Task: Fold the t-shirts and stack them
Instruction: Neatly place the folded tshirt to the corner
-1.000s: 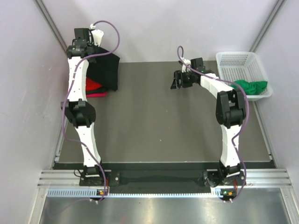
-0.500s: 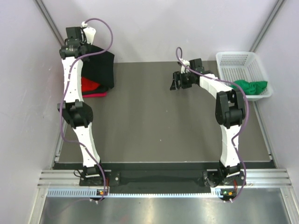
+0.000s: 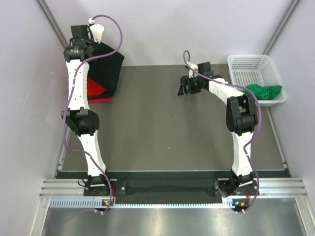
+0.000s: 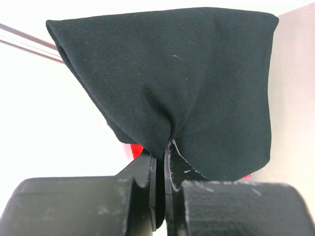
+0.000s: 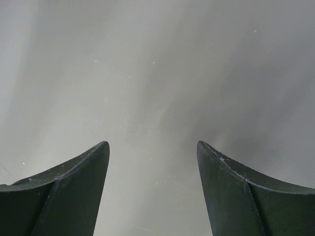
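From the top camera, we see the left gripper (image 3: 82, 38) raised at the far left corner of the table (image 3: 162, 132). The black t-shirt (image 3: 109, 66) hangs from it above the red t-shirt (image 3: 96, 89) and the pink t-shirt (image 3: 102, 100), which lie stacked at the table's left edge. The right gripper (image 3: 185, 87) hovers over bare table near the far middle and holds nothing. The green t-shirt (image 3: 264, 91) lies crumpled inside the near end of the white basket (image 3: 246, 61) on the right.

At the left wrist, we find the jaws pinched tight on a gather of black cloth that fans out from the pinch. A sliver of red shows beneath it.

At the right wrist, the fingers stand wide apart over bare grey surface, with nothing between them.

We judge the step in hand to be setting the black shirt onto the stack. The next move calls for lowering it squarely over the red one, so that the edges line up, and only then letting go. The green shirt looks untouched, so we expect its fold to come afterwards.
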You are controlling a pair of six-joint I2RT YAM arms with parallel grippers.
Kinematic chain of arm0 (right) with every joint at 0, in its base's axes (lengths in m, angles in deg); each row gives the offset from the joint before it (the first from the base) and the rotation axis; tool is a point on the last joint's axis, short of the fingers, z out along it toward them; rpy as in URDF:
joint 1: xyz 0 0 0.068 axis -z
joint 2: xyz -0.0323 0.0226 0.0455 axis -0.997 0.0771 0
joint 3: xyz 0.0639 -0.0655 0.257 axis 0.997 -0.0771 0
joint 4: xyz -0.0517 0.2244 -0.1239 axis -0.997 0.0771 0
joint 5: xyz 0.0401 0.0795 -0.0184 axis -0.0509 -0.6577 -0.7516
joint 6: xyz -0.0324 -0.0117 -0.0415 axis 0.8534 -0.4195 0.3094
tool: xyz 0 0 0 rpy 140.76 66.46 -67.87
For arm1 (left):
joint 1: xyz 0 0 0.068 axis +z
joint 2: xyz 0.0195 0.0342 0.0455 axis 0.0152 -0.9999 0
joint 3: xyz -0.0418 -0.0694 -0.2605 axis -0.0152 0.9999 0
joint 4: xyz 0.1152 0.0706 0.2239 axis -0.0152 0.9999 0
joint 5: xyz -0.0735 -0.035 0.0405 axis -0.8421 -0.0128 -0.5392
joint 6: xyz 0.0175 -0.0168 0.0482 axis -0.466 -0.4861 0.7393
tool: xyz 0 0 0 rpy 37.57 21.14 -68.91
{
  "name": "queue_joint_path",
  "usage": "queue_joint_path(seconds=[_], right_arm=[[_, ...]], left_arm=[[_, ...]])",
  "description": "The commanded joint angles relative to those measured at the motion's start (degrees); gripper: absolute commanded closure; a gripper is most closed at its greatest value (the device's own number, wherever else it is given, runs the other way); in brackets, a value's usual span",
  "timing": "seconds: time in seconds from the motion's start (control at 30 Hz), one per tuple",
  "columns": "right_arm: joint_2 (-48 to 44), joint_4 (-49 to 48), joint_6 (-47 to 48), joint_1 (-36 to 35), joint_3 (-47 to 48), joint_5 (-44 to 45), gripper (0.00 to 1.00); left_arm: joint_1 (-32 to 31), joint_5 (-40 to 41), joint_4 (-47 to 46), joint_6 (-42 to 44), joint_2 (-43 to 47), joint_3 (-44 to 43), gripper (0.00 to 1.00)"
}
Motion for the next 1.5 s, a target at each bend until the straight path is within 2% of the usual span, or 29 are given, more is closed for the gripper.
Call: queue_joint_path(seconds=[0.0,0.3,0.43,0.53,0.93,1.3,1.47], right_arm=[[-2.4,-1.4,2.7,-1.0,-0.4,0.0,0.28],[-3.0,-1.2,3.4,-1.2,-0.7,0.4,0.28],[-3.4,-1.2,3.9,-1.2,-1.5,0.6,0.27],[-3.6,-1.1,4.1,-1.2,-2.0,0.6,0.27],[-4.0,-1.1,4.8,-1.3,-2.7,1.1,0.27],[-3.2,-1.1,4.4,-1.3,-2.3,0.7,0.27],[-2.9,-1.3,4.3,-1.6,-1.7,0.7,0.27]], left_arm=[[-0.1,0.9,-5.6,0.7,4.8,-2.5,1.0],[3.2,1.4,-3.9,0.2,1.1,0.1,1.0],[4.1,3.0,-6.7,2.2,-1.0,1.5,1.0],[4.3,5.0,-11.0,4.6,-1.9,6.8,1.0],[8.3,7.9,-16.2,9.0,-10.3,6.8,1.0],[9.8,10.0,-18.8,12.6,-13.0,6.8,1.0],[9.7,12.7,-22.8,14.7,-14.9,6.9,1.0]])
